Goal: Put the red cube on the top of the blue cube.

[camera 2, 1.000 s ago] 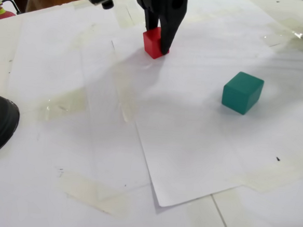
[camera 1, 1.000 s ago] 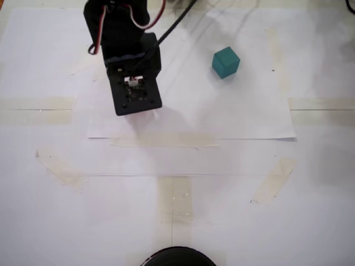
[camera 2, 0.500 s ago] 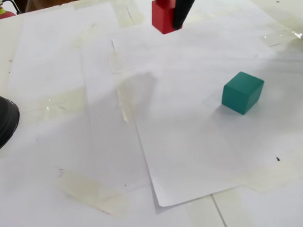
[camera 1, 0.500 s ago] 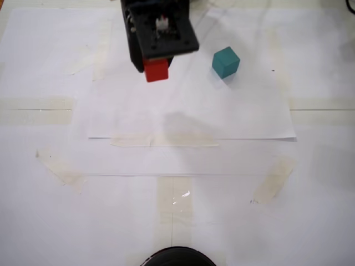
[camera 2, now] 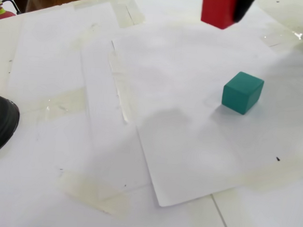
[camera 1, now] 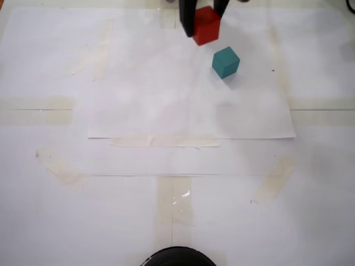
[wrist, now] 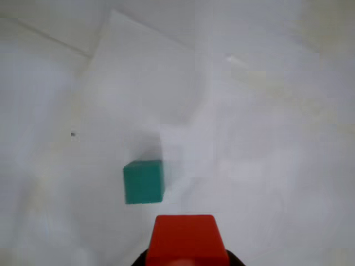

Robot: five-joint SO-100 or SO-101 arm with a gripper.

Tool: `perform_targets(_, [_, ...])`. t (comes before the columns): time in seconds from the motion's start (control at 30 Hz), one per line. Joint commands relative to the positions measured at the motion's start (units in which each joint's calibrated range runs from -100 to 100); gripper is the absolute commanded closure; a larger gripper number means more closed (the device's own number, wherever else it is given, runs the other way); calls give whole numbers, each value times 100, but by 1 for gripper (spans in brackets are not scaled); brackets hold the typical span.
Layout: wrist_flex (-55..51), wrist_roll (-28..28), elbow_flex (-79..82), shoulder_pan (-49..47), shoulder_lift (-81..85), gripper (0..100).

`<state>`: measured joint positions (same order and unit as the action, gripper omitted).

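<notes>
While fingers (camera 1: 188,16) hold one red cube (camera 1: 206,25), one blue cube (camera 1: 226,62) rests.

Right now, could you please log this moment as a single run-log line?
phase: carry | gripper: shut on red cube, lifted off the paper | blue cube: on paper, untouched | stack: not yet done

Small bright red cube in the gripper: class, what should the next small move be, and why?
Probably carry the small bright red cube sideways until it is over the small teal cube, before lowering. The gripper holds it lifted off the white paper, and the wrist view shows the teal cube offset to its left, not beneath.
</notes>
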<state>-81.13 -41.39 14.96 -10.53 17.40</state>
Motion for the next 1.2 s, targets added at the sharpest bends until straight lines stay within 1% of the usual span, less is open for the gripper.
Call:
perform_targets(0.0, [-721,-44,-483,-439,483,90])
perform_targets(0.2, [-770,-112,-356,-787,501,90])
perform_targets(0.53, [168,-479,388,-1188,458,90])
perform_targets(0.87, [1040,-611,1269,-1059,406,90])
perform_targets(1.17, [1480,-615,1350,-999,89,90])
